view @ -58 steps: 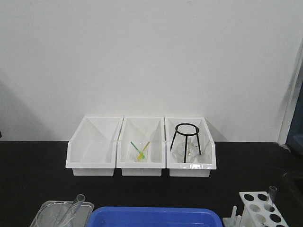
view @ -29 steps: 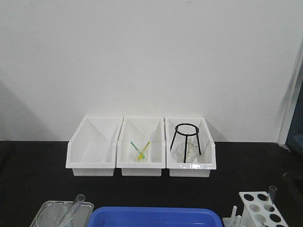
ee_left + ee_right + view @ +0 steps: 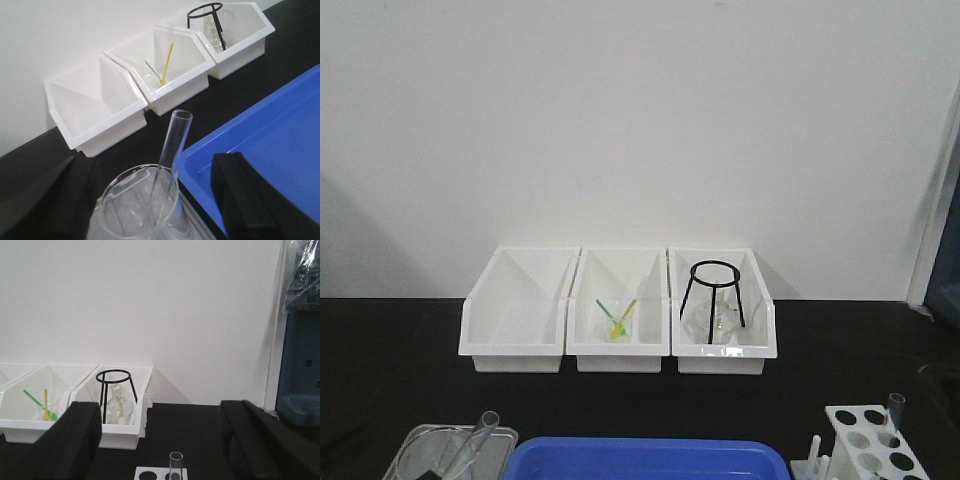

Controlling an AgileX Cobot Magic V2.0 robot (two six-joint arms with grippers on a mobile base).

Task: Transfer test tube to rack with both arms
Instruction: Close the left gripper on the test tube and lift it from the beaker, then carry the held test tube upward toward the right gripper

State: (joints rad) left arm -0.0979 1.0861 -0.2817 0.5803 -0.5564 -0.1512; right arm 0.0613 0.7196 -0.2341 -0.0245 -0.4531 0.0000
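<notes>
Between the left gripper's (image 3: 147,180) wide-spread, empty fingers, just beside the blue tray (image 3: 270,125), a beaker (image 3: 132,212) holds the leaning test tube (image 3: 172,145). The right gripper (image 3: 165,440) gapes empty, facing the rack (image 3: 159,470). Closing off-centre could tip the beaker or crack the glass. The wall (image 3: 620,120) is plain white and the tabletop (image 3: 400,340) black.

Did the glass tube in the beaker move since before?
No. The test tube leans in the beaker just as before, its rim the same way below the left white bin.
</notes>
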